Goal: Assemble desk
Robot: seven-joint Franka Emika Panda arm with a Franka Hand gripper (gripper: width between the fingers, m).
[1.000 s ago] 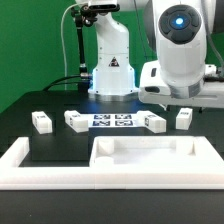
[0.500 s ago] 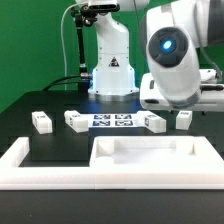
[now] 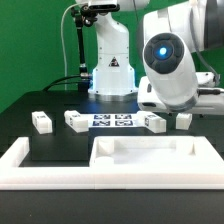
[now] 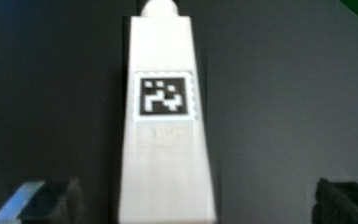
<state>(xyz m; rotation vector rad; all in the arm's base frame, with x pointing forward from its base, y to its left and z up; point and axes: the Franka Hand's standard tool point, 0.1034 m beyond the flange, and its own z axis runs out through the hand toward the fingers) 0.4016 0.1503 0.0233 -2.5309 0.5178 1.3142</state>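
While the loose parts lie just where they were a second ago, the Panda arm (image 3: 168, 60) has swung its blue-lit joint lower and toward the exterior view's left, above the far right of the black table (image 3: 60, 140). It reads as an approach for a pick. Nothing is lifted and no leg is fitted yet.

The long low barrier wall (image 3: 40, 165) runs along the near edge. The tabletop panel (image 3: 150, 152) lies flat just behind it, rim up like a shallow tray, with nothing in it. The marker board (image 3: 113, 120) sits mid-table.

Four legs stand in a row with the marker board: leftmost leg (image 3: 40, 121), second leg (image 3: 76, 119), third leg (image 3: 153, 122), rightmost leg (image 3: 184, 119).

In the wrist view, a white leg (image 4: 167, 150) lies lengthwise beneath the gripper (image 4: 190, 203), with its tag (image 4: 163, 97) up and a small peg at the far end. The dark fingertips (image 4: 30, 200) stand wide on either side of it without touching, so the jaws are spread and holding nothing. I cannot tell which of the four legs this is; I would guess a right-hand one.
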